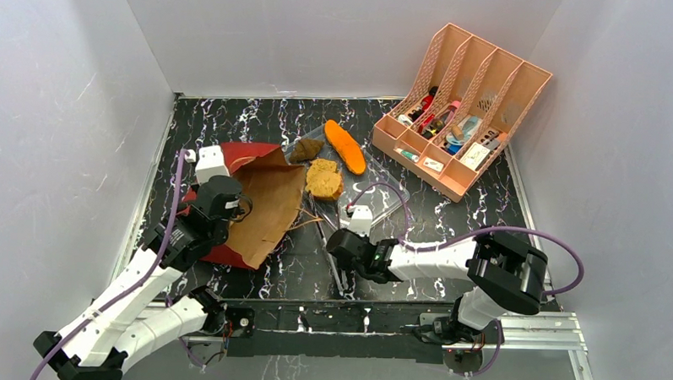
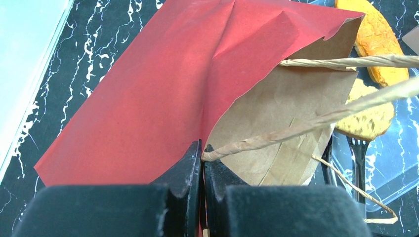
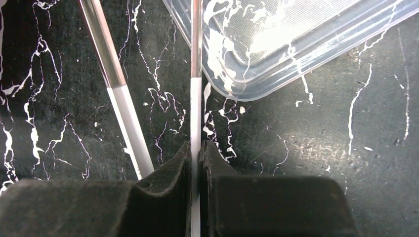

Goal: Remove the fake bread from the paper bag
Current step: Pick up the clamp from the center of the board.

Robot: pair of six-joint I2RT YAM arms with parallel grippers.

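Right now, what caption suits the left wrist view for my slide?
Left fingers pinch the red paper bag at its mouth; bread lies beyond on a clear tray.

You see the paper bag [image 1: 269, 204] red outside, kraft brown inside; an orange loaf [image 1: 345, 146], a tan round [image 1: 324, 179], a dark brown lump [image 1: 306, 149]; black tabletop [image 1: 217, 118] veined white; salmon-pink organizer [image 1: 499, 73].

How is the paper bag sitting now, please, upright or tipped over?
Tipped over: the paper bag is held tilted with its mouth off the table, brown lining showing.
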